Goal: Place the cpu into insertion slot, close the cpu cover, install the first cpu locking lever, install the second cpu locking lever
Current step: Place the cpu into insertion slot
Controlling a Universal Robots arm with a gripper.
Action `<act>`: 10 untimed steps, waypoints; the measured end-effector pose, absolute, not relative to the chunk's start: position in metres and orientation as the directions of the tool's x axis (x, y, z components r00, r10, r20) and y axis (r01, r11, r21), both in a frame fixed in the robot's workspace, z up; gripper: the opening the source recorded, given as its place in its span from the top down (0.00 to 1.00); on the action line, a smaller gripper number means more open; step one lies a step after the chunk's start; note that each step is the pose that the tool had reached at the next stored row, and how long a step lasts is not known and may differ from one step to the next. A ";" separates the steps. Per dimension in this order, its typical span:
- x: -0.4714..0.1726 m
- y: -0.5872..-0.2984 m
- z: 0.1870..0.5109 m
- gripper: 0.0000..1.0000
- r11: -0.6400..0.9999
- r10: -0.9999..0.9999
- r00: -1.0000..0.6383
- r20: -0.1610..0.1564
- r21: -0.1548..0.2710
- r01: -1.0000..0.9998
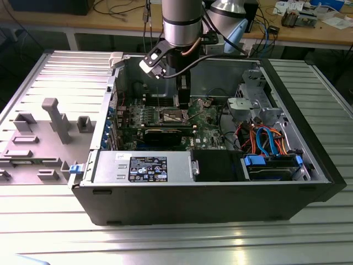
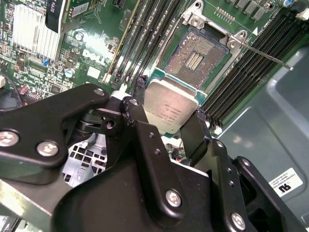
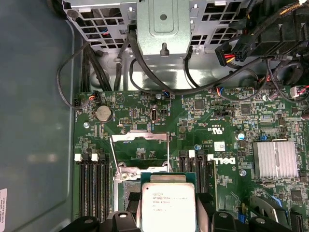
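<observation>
My gripper (image 2: pixel 166 121) is shut on the cpu (image 2: pixel 170 108), a flat silver square pinched by its edges between the two black fingers. The chip hangs just above the green board. Past it lies the insertion slot (image 2: pixel 195 55) with its dark pin field uncovered. In the first wrist view the cpu (image 3: pixel 168 203) hides most of the socket, and the cpu cover (image 3: pixel 140 137) stands swung up behind it. A thin locking lever (image 2: pixel 268 57) sticks out from the socket's corner. In the exterior view the gripper (image 1: pixel 183 94) reaches down into the open computer case over the insertion slot (image 1: pixel 170 116).
Black memory slots (image 2: pixel 145 38) flank the socket on both sides. A finned heatsink (image 3: pixel 275 159), a graphics card (image 1: pixel 165 134), a metal drive cage (image 1: pixel 251 105) with coloured cables, and the power supply (image 1: pixel 143 165) crowd the case. A grey fixture plate (image 1: pixel 55 118) lies at the exterior view's left.
</observation>
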State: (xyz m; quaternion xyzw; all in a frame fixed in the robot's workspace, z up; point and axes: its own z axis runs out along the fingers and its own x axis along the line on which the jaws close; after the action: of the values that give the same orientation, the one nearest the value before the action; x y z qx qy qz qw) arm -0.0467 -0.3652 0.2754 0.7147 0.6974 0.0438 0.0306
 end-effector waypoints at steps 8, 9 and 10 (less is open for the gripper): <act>-0.047 -0.365 0.275 0.46 -0.025 1.000 0.024 0.020 0.105 0.994; -0.047 -0.365 0.275 0.46 -0.025 1.000 0.024 0.020 0.105 0.994; -0.047 -0.365 0.275 0.46 -0.026 1.000 0.024 0.020 0.105 0.994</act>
State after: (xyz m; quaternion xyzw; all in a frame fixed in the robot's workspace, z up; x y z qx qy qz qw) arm -0.0469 -0.3652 0.2754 0.7147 0.6974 0.0438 0.0305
